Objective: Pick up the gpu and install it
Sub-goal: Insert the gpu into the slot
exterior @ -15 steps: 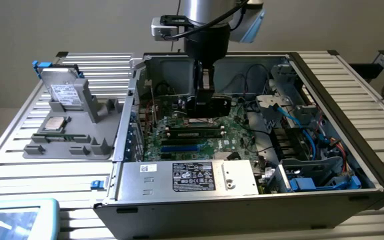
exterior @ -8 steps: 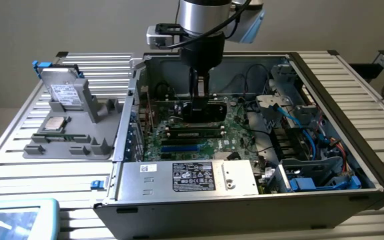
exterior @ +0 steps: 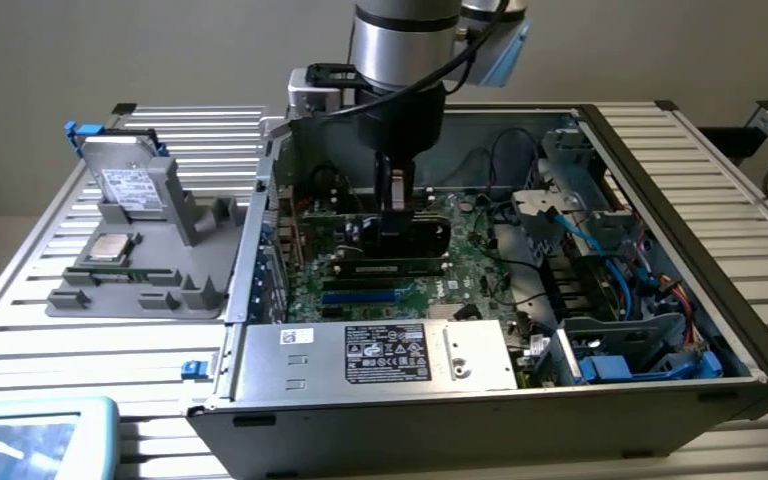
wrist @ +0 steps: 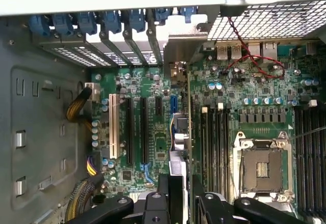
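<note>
Wrist view | jaws clenched on gpu (wrist: pixel 181 132); card edge-on between them, above motherboard (wrist: pixel 239 89)

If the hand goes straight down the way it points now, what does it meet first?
Probably the motherboard: the hand holds the gpu edge-on above it, near the black expansion slots, so the card's lower edge would touch first. The gap is unclear.

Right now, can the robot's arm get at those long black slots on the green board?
Probably yes: the case lies open, the fingers hold the gpu edge-on over the motherboard, and the slots look empty with nothing across them.
</note>
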Available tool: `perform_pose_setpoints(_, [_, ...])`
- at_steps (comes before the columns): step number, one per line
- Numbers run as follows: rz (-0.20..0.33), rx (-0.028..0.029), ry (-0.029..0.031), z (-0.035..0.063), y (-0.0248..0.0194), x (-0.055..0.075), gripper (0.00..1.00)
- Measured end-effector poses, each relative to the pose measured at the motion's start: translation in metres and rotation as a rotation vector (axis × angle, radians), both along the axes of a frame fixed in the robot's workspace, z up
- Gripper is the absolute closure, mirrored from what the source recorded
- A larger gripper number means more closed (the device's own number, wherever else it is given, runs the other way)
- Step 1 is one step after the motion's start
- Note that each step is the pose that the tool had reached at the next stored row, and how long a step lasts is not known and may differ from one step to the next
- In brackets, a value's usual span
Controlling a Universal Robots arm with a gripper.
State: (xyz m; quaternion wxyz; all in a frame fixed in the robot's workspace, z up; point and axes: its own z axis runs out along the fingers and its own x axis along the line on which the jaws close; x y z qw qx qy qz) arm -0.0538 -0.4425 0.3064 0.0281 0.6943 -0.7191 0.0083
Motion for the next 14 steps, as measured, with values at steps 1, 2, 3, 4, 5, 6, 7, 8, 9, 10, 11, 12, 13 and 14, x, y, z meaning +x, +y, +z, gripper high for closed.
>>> perform_pose_setpoints(1, [0.0, 0.0002, 0.0, -0.0018, -0.0013, 0.0, 0.73])
perform_pose_setpoints(2, [0.0, 0.0004, 0.0, -0.0037, -0.0026, -0.001, 0.73])
perform_pose_setpoints(3, [0.0, 0.0006, 0.0, -0.0055, -0.0039, -0.001, 0.73])
perform_pose_setpoints(4, [0.0, 0.0007, 0.0001, -0.0072, -0.0051, -0.001, 0.73])
perform_pose_setpoints(5, [0.0, 0.0008, 0.0001, -0.009, -0.0063, -0.001, 0.73])
perform_pose_setpoints(6, [0.0, 0.0011, 0.0001, -0.0109, -0.0076, -0.002, 0.73])
perform_pose_setpoints(7, [0.0, 0.0013, 0.0001, -0.0127, -0.0088, -0.002, 0.73])
perform_pose_setpoints(8, [0.0, 0.0014, 0.0001, -0.0145, -0.0098, -0.002, 0.73])
perform_pose_setpoints(9, [0.0, 0.0015, 0.0001, -0.0163, -0.0107, -0.002, 0.73])
perform_pose_setpoints(10, [0.0, 0.0017, 0.0001, -0.0181, -0.0115, -0.002, 0.73])
perform_pose_setpoints(11, [0.0, 0.0018, 0.0001, -0.02, -0.0121, -0.003, 0.73])
perform_pose_setpoints(12, [0.0, 0.0019, 0.0001, -0.0218, -0.0123, -0.004, 0.73])
perform_pose_setpoints(13, [0.0, 0.0018, 0.0001, -0.0236, -0.0124, -0.005, 0.73])
perform_pose_setpoints(14, [0.0, 0.0017, 0.0002, -0.0253, -0.0124, -0.007, 0.73])
